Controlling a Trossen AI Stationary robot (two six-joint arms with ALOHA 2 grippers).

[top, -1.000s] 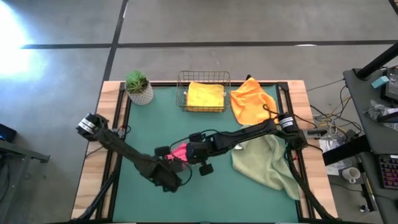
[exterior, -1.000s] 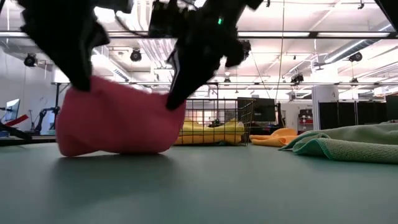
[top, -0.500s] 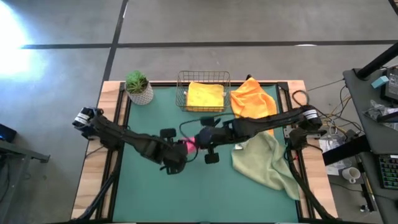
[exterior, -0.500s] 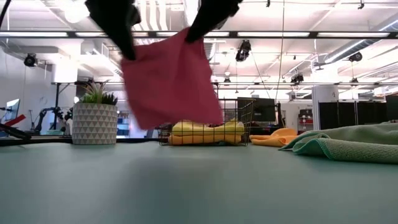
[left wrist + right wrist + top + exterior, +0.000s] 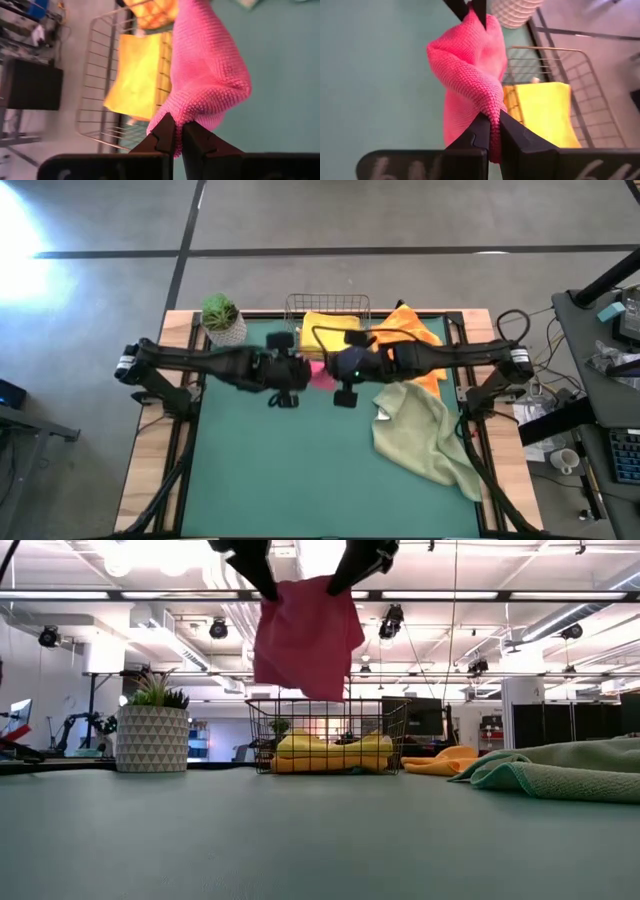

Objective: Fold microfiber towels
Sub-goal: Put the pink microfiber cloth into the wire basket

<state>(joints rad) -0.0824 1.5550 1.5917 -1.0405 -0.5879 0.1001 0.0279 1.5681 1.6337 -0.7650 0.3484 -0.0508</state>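
well, both arms are stretched toward each other over the back half of the counter [image 5: 260,480], and the pink towel [image 5: 305,635] hangs in the air between them, clear of the green surface. the left pincer [image 5: 175,139] is pinched tight on one upper corner, the right pincer [image 5: 490,131] is clamped just as tight on the other, and the cloth droops below them just in front of the wire basket [image 5: 325,735]. inside that basket lies the yellow towel [image 5: 325,330], fairly flat, with maybe something more under it, hard to say from here. just beside the basket an orange towel [image 5: 415,335] sits crumpled, and nearer the front the sage green towel [image 5: 425,435] sprawls loose. a potted plant [image 5: 222,320] stands at the back corner on the left arm's side.
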